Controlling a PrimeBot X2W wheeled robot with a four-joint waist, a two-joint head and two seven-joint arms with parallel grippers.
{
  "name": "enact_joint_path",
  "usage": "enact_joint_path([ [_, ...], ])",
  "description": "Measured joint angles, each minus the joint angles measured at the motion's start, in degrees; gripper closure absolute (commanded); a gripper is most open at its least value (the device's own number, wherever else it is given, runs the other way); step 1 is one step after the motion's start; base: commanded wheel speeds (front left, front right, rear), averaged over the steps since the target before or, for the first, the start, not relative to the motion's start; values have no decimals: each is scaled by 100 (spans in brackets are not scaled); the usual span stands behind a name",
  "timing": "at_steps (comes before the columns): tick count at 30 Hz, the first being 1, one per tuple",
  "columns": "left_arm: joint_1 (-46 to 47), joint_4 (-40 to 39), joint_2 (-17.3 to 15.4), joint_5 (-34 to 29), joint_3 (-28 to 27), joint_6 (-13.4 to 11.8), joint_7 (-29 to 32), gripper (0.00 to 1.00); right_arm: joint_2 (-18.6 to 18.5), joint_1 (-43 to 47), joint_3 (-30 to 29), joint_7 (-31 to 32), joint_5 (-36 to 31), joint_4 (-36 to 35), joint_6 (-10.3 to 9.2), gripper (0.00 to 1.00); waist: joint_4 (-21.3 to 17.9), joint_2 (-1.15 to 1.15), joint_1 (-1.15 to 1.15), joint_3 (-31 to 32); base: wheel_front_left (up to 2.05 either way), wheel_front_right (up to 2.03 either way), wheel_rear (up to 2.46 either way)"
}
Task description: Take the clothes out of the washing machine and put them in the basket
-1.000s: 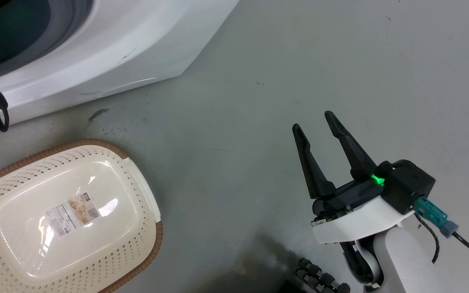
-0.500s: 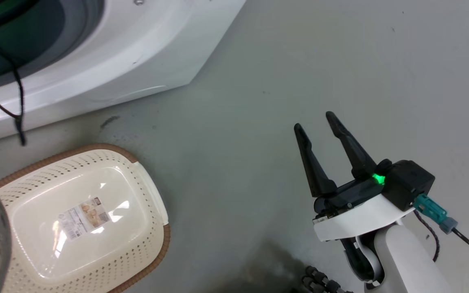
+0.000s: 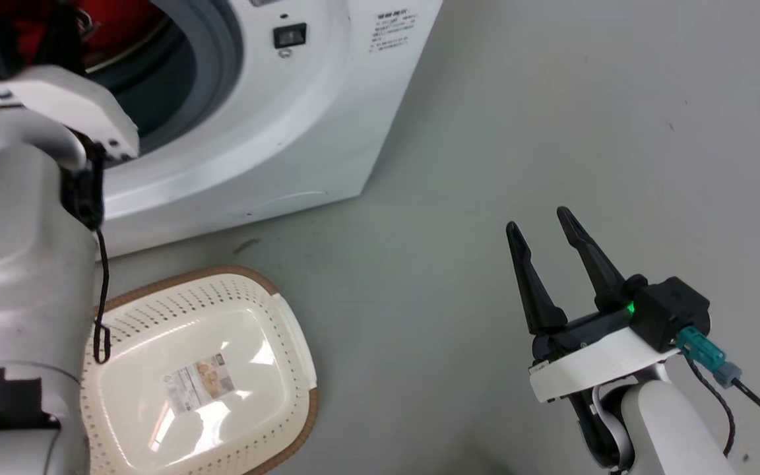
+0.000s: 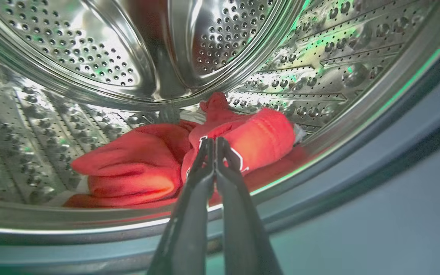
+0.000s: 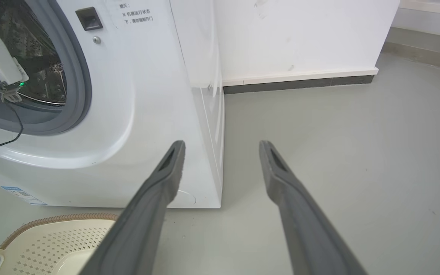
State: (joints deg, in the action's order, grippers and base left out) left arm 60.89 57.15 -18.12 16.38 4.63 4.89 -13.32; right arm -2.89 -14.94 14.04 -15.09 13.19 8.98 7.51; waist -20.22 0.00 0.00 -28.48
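Two clothes (image 4: 139, 168): low inside washing machine (image 4: 90, 57).
My left pincer (image 4: 214, 142): pressed closed on red cloth, holding it.
Next: closed tips draw cloth out.
My right pincer (image 3: 538, 221): wide, empty.

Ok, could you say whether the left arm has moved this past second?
Yes: the left arm has risen a little at the washing machine's opening.

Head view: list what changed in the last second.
The view swung up toward the washer. The left arm came into view at the drum, with the left claw shut on the red clothes. The right claw stayed open over the floor; the basket stayed empty.
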Motion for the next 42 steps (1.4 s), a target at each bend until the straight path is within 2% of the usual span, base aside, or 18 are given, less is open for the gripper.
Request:
enact_joint_path([
  [4, -372, -194, 127, -56, 10, -74, -156, 100, 1, 138, -104, 0, -157, 121, 0, 0, 174, 0, 0, 329, 0, 0, 0],
  [16, -2203, -2320, 594, -297, -453, -196, -175, 100, 2, 553, -488, 1, -468, 325, 0, 0, 663, 0, -1, 1400, 0, 0, 0],
  [25, -3363, -3717, 913, -544, -553, -248, -175, 100, 2, 932, -809, 201, -561, 230, -1, 0, 1048, 0, -1, 2111, 0, 0, 0],
  [36, -4507, -5725, 1096, -661, -383, -367, -89, 100, 2, 1321, -1045, 432, -661, 0, 0, 0, 1558, 0, -1, 2592, 0, 0, 0],
  [42, -5354, -6733, 1194, -666, -265, -571, 233, 100, 2, 1439, -1078, 554, -689, -133, -1, 0, 1746, 0, -1, 2724, 0, 0, 0],
])
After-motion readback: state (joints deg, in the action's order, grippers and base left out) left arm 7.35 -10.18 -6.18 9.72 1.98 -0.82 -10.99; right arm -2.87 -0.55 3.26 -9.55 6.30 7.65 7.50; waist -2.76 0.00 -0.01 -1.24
